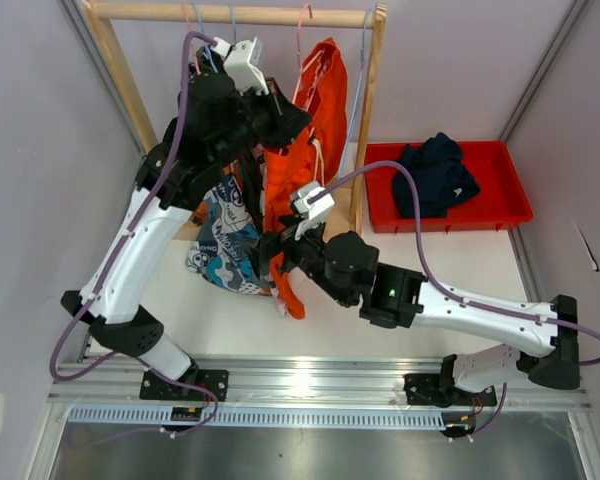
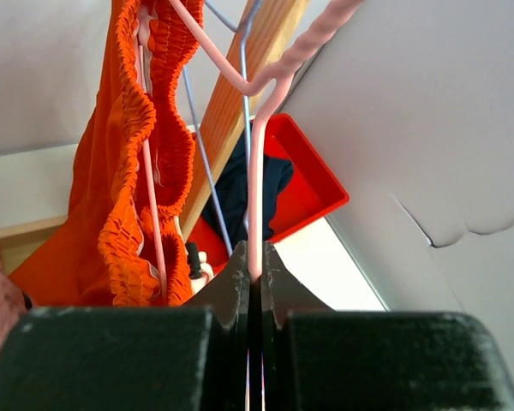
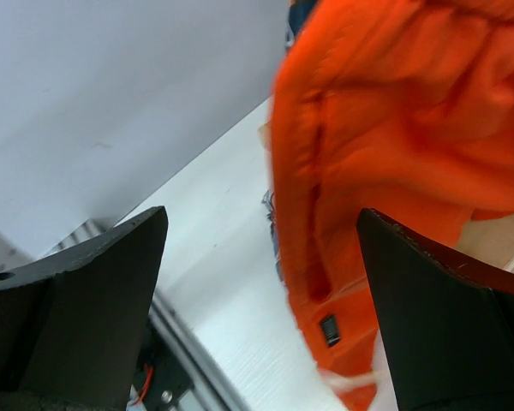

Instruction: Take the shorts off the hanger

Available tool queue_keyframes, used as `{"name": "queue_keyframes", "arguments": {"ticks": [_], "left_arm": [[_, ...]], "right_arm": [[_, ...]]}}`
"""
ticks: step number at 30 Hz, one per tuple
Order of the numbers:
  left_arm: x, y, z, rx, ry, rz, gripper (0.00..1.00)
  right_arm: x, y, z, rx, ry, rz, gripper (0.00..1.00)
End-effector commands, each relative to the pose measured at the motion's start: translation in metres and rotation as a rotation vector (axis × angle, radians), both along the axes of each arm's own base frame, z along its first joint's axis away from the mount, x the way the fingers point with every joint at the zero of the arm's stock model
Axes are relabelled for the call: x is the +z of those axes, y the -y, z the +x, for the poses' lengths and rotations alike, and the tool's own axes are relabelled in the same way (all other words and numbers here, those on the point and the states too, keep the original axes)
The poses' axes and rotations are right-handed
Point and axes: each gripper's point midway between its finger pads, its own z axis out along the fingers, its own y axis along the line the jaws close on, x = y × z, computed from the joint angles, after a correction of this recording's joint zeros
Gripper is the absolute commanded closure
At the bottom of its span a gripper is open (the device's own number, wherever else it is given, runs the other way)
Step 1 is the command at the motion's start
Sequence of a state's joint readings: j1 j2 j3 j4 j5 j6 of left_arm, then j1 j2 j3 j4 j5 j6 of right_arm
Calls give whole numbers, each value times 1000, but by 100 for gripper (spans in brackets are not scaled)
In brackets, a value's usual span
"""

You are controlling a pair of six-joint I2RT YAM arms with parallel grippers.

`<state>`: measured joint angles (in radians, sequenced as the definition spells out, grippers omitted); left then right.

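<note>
Half the job is bracing: the left gripper (image 2: 255, 272) is pinching the pink hanger (image 2: 257, 171) firmly — the right gripper (image 3: 261, 218), spread wide, is wanting a deep bite of the orange shorts (image 3: 394, 128).

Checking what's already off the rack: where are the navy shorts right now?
In the top view the navy shorts lie in the red tray on the right side of the table, just right of the wooden rack's right post.
</note>
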<state>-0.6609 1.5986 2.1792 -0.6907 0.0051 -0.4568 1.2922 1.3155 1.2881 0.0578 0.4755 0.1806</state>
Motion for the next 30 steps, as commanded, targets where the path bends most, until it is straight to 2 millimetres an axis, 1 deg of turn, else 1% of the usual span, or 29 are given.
{"name": "queue_keyframes", "arguments": {"ticks": [1,2,3,4,5,6,7,8,9,10,11,12,13,14,15,16,18,19,20,21,22,23,25,26,27,28,30], "left_arm": [[70,-21,-39,-33,159,-152,100],[72,-24,-45,-40,164,-157,100],[70,-25,-46,-40,162,-156,100],[68,-25,-48,-43,158,-153,100],[72,-29,-53,-44,167,-158,100],[71,-31,-54,-43,165,-160,100],[68,-31,-55,-44,161,-157,100],[70,-32,-58,-46,167,-163,100],[74,-37,-64,-48,179,-173,100],[67,-35,-61,-44,167,-166,100],[70,-37,-63,-43,174,-171,100],[71,-38,-64,-42,178,-172,100],[70,-39,-63,-35,178,-170,100],[71,-39,-64,-35,179,-171,100],[70,-40,-63,-32,180,-167,100],[72,-41,-62,-25,184,-169,100],[73,-44,-60,-8,199,-161,100],[71,-47,-53,31,201,-154,100],[74,-50,-51,47,212,-151,100],[76,-52,-48,64,229,-136,100],[76,-55,-39,99,235,-126,100],[81,-58,-37,116,254,-119,100],[81,-63,-23,155,250,-104,100],[77,-63,-16,164,238,-94,100],[86,-69,-15,180,248,-108,100],[81,-69,-11,185,232,-97,100],[75,-66,-8,174,215,-91,100]], "right_arm": [[44,7,15,-128,71,110,1],[45,7,18,-142,82,111,2],[42,4,19,-155,83,102,8],[41,5,22,-184,83,100,10],[41,5,23,-193,89,98,12],[40,3,21,-195,90,95,20],[39,3,22,-208,91,92,24],[40,1,20,-205,93,96,31],[40,0,17,-199,100,91,49],[40,-3,11,-190,100,90,61],[39,-6,7,-180,103,87,76],[40,-7,2,-173,108,81,100],[40,-6,-1,-185,105,83,100],[39,-11,-15,-160,107,79,100],[38,-12,-23,-154,115,67,100],[38,-15,-41,-134,107,73,100],[31,-16,-60,-122,125,38,100],[28,-13,-68,-140,118,31,100],[22,-17,-93,-97,116,22,100],[18,-17,-104,-85,115,13,100],[12,-15,-112,-98,105,2,100],[2,-18,-135,-61,100,-14,100],[-12,-15,-151,-73,79,-38,100],[-21,-17,-160,-70,64,-42,100],[-30,-15,-171,-66,56,-54,100],[-39,-16,-176,-65,29,-50,100],[-51,-17,-178,-70,11,-56,100]]}}
